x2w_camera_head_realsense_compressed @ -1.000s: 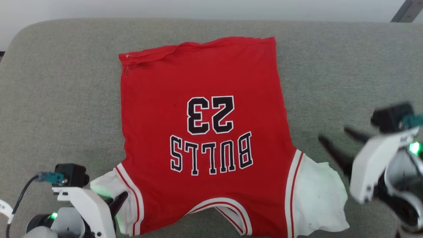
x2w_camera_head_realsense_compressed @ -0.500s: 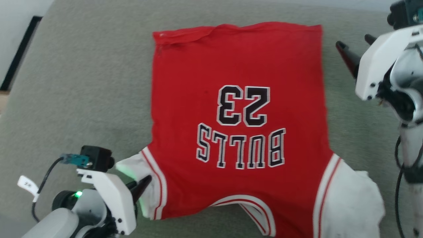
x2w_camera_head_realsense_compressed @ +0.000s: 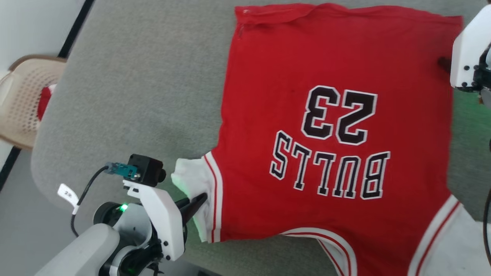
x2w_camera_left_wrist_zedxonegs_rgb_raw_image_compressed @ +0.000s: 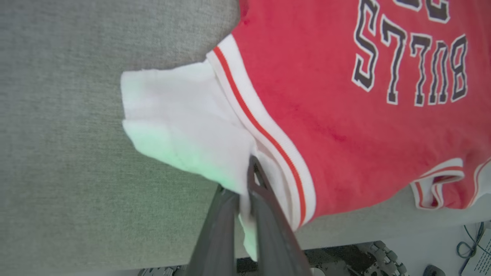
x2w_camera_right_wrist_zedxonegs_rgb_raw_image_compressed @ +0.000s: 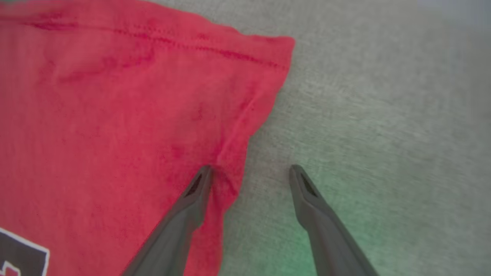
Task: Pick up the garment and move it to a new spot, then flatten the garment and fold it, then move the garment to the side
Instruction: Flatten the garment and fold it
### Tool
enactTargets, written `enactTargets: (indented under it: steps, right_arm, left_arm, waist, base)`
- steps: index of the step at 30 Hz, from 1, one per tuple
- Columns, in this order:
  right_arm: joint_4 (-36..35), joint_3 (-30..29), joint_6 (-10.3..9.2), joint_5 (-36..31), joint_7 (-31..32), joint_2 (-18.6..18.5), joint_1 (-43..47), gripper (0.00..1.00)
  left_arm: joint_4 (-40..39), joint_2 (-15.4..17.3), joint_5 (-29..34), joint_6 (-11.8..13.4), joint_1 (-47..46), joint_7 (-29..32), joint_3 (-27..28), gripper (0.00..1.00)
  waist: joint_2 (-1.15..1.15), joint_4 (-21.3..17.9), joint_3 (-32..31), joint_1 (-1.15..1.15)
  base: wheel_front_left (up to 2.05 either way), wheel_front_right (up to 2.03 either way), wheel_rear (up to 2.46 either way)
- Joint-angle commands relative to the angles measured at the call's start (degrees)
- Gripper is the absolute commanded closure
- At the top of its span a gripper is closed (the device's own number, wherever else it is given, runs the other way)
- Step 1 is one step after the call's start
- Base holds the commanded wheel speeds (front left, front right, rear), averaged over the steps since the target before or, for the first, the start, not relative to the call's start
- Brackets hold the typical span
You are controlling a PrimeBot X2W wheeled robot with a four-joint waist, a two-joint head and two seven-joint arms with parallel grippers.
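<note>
Left pincer point(x2w_camera_head_realsense_compressed: 200, 200): its fingers were pressed together on the garment's white sleeve, with cloth nipped between them.
Grip, seen from the left wrist: the left pincer point(x2w_camera_left_wrist_zedxonegs_rgb_raw_image_compressed: 241, 180) bit the sleeve's near edge just beside the striped trim; one finger lay on top of the cloth and the other was partly hidden under it.
Right pincer point(x2w_camera_right_wrist_zedxonegs_rgb_raw_image_compressed: 250, 170): its fingers stood wide apart and held nothing.
Right pincer's placing: it straddled the garment's side edge. One fingertip touched a small crease in the red cloth and the other hung over bare grey surface.
Garment point(x2w_camera_head_realsense_compressed: 326, 115): it lay spread flat, chest side up, reaching from the left pincer across to the right pincer.
White sleeve point(x2w_camera_head_realsense_compressed: 191, 180): it was bunched and folded over on itself, fanning out ahead of the left pincer's tips.
Hem corner point(x2w_camera_right_wrist_zedxonegs_rgb_raw_image_compressed: 284, 44): it lay ahead of the right pincer, beyond the fingertips.
Lettering point(x2w_camera_head_realsense_compressed: 330, 172): black letters outlined in white, reading BULLS, lay beyond the left pincer, past the striped trim.
Number 23 point(x2w_camera_head_realsense_compressed: 339, 115): it lay farther out again than the lettering.
Neck opening point(x2w_camera_left_wrist_zedxonegs_rgb_raw_image_compressed: 441, 180): it lay off to the side of the left pincer, well apart from it, by the surface's near edge.
Grey surface point(x2w_camera_head_realsense_compressed: 145, 96): padded fabric, it lay under the garment and both pincers.
Basket point(x2w_camera_head_realsense_compressed: 27, 99): beige, perforated, with something red inside, it stood well away from the left pincer, off the surface.
</note>
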Motion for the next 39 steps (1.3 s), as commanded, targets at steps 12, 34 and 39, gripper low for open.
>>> enactTargets:
  steps: [12, 34, 39]
  right_arm:
    - [14.71, -4.70, -0.04, -6.99, 5.85, 0.85, 0.32, 1.00]
    - [-15.63, 20.92, -0.04, 20.81, 5.80, -6.36, 13.21, 1.00]
    - [-26.83, 17.44, -0.03, 25.62, 10.42, -8.93, 23.46, 1.00]
  left_arm:
    - [4.55, -3.21, -0.12, -2.83, -2.67, -0.58, -0.76, 1.00]
    - [0.29, 5.79, -1.87, 2.45, 3.87, -1.86, 4.25, 1.00]
    - [-1.32, 7.10, -2.20, 3.90, 5.33, -1.63, 4.68, 1.00]
  waist:
    - [0.00, 3.63, 2.34, 0.00]
    - [0.00, -12.36, -6.93, 0.00]
    - [0.00, -15.24, -8.54, 0.00]
  base:
    - [0.00, 0.00, 0.00]
    - [0.00, 0.00, 0.00]
    - [0.00, 0.00, 0.00]
